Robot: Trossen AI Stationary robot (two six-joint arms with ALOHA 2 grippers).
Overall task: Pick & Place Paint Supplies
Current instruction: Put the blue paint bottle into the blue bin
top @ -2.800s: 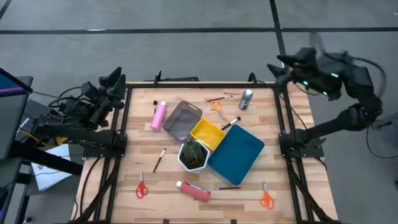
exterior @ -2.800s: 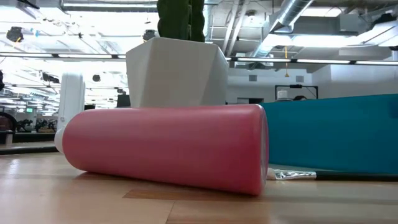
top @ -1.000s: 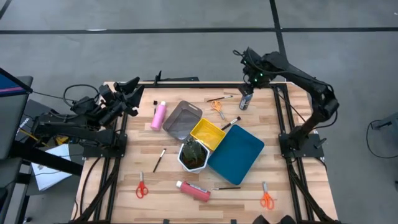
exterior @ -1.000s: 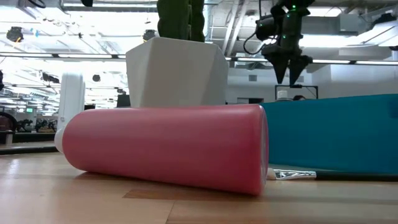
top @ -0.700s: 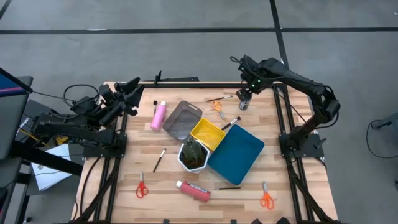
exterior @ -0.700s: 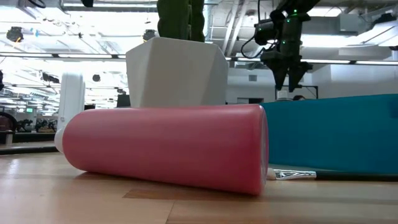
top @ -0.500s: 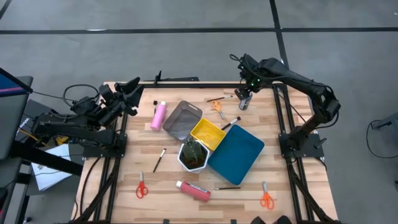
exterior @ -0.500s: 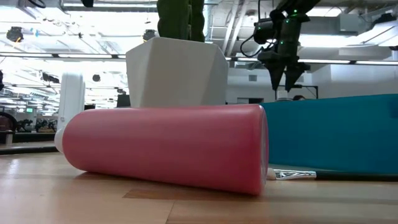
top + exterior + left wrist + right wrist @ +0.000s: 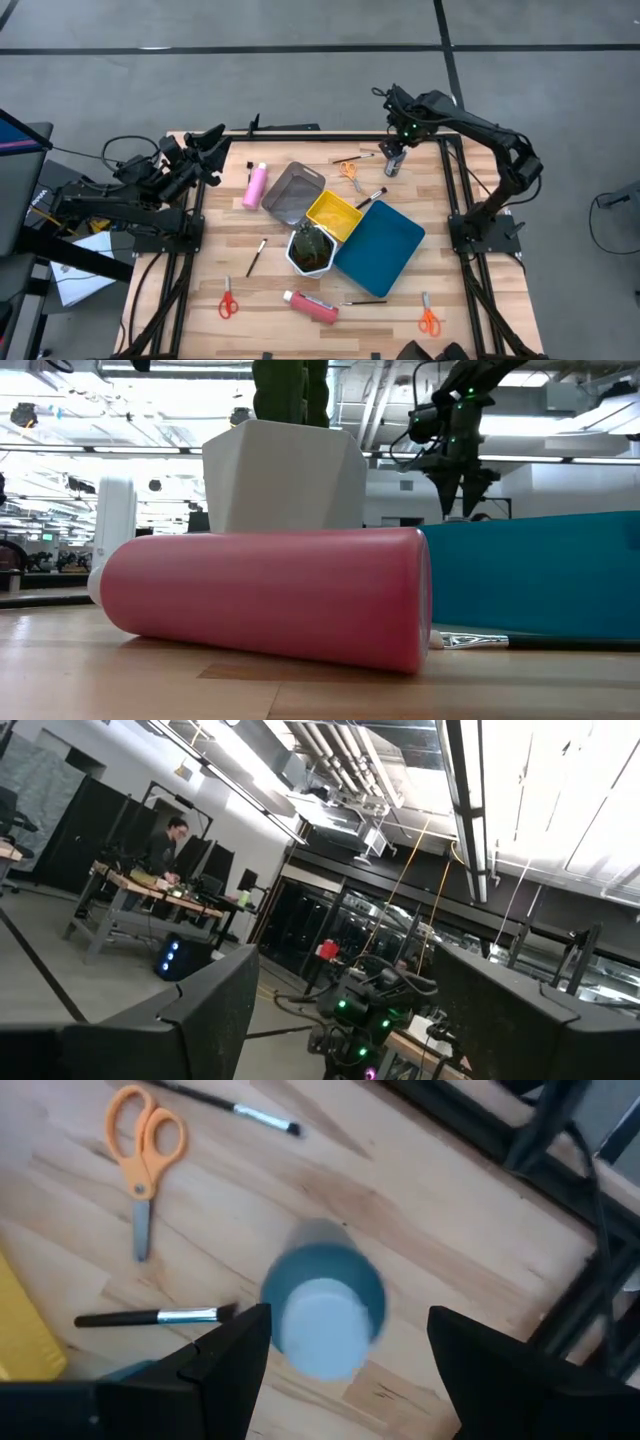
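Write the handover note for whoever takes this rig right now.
Right gripper: jaws open, straight above the upright grey white-capped bottle at the table's far right; nothing gripped.
Left gripper: open, waiting at the far left edge.
Nothing is in the blue tray, yellow tray or grey tray. Both pink bottles, brushes and scissors lie loose.
Left: everything.

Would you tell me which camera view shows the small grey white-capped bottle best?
The right wrist view: the small grey white-capped bottle fills the centre, seen from above. The high view shows it partly hidden under the right gripper; the other views don't show it clearly.
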